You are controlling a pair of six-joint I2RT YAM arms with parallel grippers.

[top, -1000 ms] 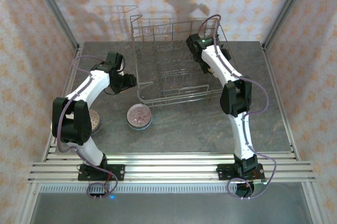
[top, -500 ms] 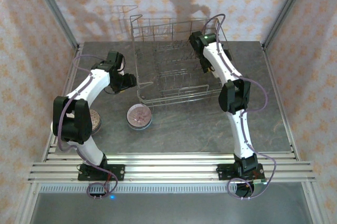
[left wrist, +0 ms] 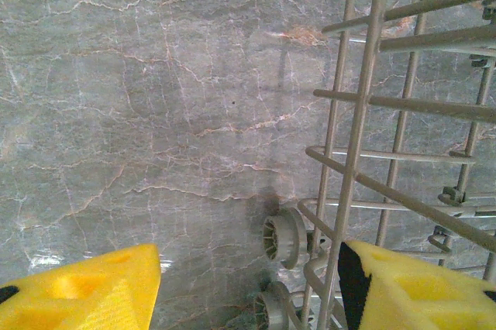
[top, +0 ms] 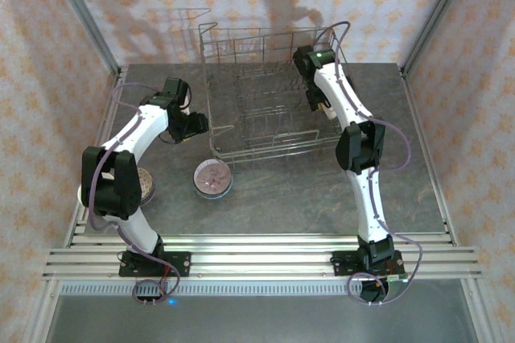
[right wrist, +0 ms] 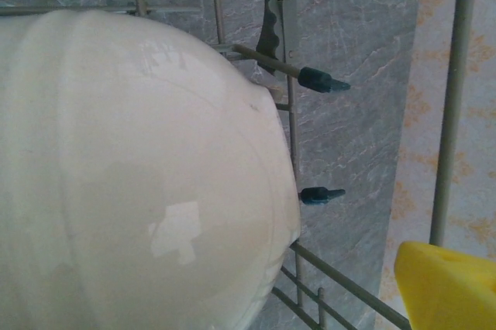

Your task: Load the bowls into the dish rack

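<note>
Two loose bowls: a pink-speckled bowl (top: pixel 213 178) lies on the surface (top: pixel 306 198), back toward the bases from the left end effector (top: pixel 195 124) and well apart from it. A second bowl (top: pixel 146 184) lies further to that end effector's left, half covered by the left arm's elbow (top: pixel 113 186), with a tan and brown pattern on the part in sight.
Dish rack (top: pixel 265 109): it stands on the surface just to the right of the left end effector. The right end effector (top: pixel 314 100) is lowered into its far right corner.
Left end effector, state: it is spread. The yellow pads (left wrist: pixel 85 291) are cut off by the bottom edge of the wrist view. An upright wire (left wrist: pixel 358 136) of the rack wall stands between them, close against the right-hand pad; contact cannot be told. The left-hand pad is well apart from it, over bare surface.
Rollers (left wrist: pixel 283 238): two small grey ones are seen at the rack's foot, below the gap; the lower one is cropped.
Right end effector, state: it is spread and nothing is pinched. One yellow finger (right wrist: pixel 449 287) is cut off by the frame corner; from above the end effector is largely covered by its own wrist.
Cream bowl (right wrist: pixel 139 175): it lies inside the rack, directly before the right end effector, cropped at the left and bottom. Open wire and surface are seen between it and the visible finger. Two dark-tipped tines (right wrist: pixel 322 80) stand just beside it.
</note>
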